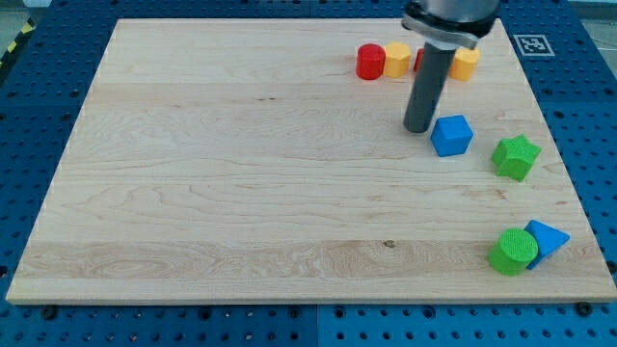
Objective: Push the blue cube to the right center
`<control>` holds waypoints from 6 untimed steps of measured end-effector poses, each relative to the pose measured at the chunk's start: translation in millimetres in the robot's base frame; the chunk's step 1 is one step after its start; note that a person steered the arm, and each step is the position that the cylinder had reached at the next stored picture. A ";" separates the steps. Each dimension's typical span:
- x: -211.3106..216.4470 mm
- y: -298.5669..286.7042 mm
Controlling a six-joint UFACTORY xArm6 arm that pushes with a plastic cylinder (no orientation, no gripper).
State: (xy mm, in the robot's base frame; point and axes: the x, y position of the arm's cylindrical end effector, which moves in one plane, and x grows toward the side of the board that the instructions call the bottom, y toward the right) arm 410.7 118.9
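Note:
The blue cube (451, 135) lies on the wooden board (241, 173) toward the view's right, a little above mid height. My tip (418, 128) stands just left of the cube, very close to its left face or touching it. The rod rises from there to the view's top edge and hides part of the blocks behind it.
A green star-shaped block (516, 157) lies right of the blue cube. At the top a red cylinder (370, 62), a yellow block (396, 59), a partly hidden red block (419, 60) and a yellow block (466, 64) stand in a row. A green cylinder (513, 252) and a blue triangular block (548, 237) sit at the bottom right.

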 end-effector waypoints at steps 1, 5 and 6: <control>13.0 -21.1; 18.0 99.9; 18.0 77.1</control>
